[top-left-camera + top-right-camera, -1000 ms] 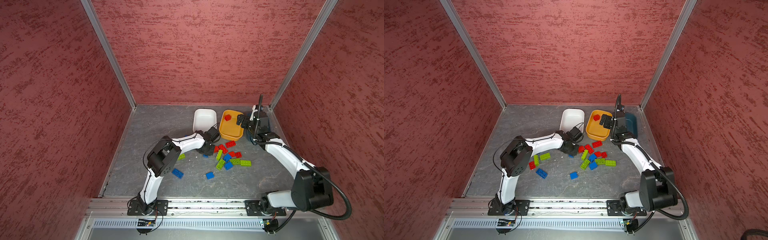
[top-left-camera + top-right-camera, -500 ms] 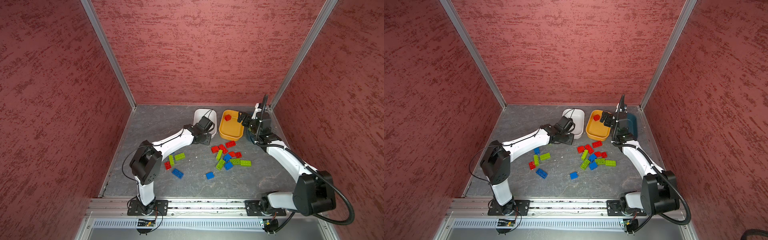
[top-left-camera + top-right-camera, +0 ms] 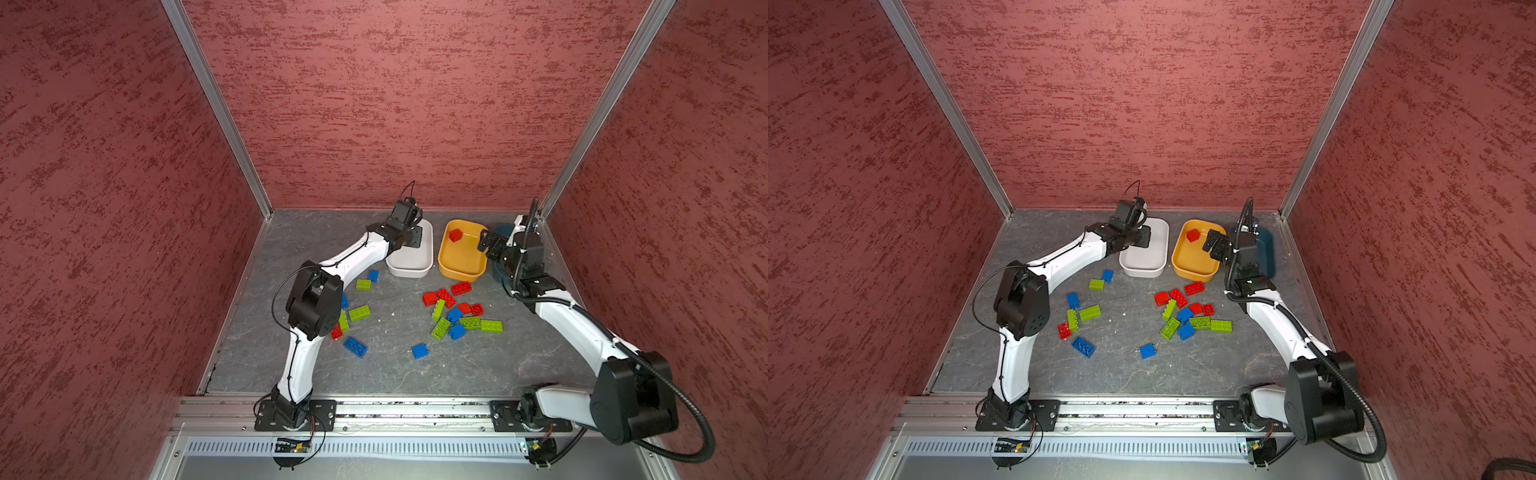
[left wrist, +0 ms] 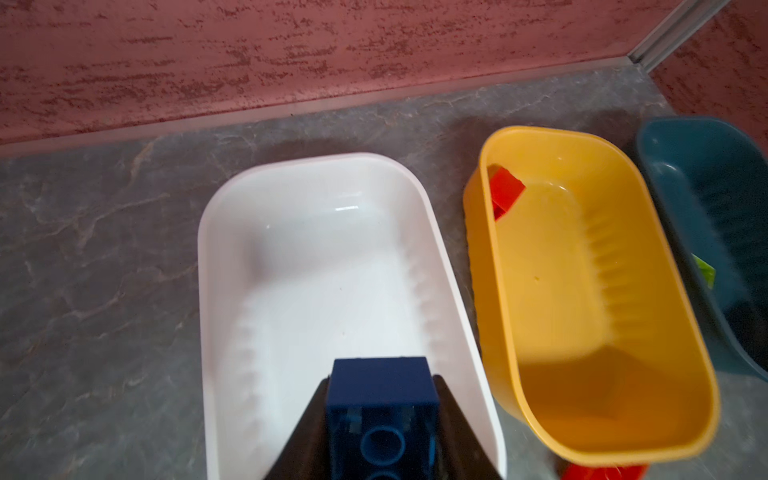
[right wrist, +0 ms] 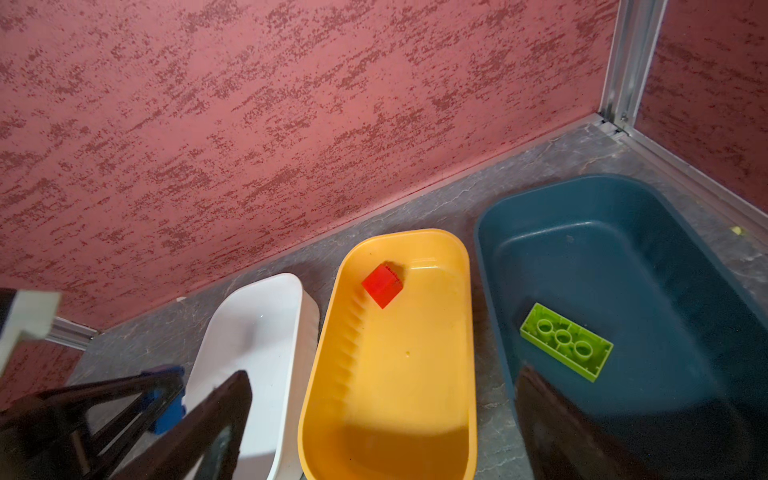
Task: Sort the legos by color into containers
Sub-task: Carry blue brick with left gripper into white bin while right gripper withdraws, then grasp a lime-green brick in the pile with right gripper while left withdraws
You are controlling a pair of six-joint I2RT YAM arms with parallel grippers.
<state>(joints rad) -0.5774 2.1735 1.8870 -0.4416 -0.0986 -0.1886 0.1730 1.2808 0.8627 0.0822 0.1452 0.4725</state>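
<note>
My left gripper (image 4: 382, 401) is shut on a blue lego (image 4: 380, 376) and holds it above the far end of the white container (image 4: 203, 291), as both top views show (image 3: 413, 240) (image 3: 1143, 239). My right gripper (image 5: 382, 386) stands open with nothing between its fingers, over the yellow-orange container (image 5: 395, 374) (image 3: 461, 272). One red lego (image 5: 382, 286) (image 3: 456, 235) lies in the yellow-orange container. A lime green lego (image 5: 566, 340) lies in the teal container (image 5: 623, 270) (image 3: 1266, 253). Several red, blue and green legos (image 3: 453, 311) are scattered on the grey floor.
A second loose group of legos (image 3: 357, 311) lies beside my left arm's elbow. The three containers stand in a row against the red back wall (image 3: 415, 124). An aluminium corner post (image 3: 582, 133) rises just behind the teal container. The base rail (image 3: 395, 409) runs along the front.
My left arm has swung from the pile back to the white container with the blue lego in its jaws. My right gripper has drifted slightly right, staying open over the yellow-orange container.
</note>
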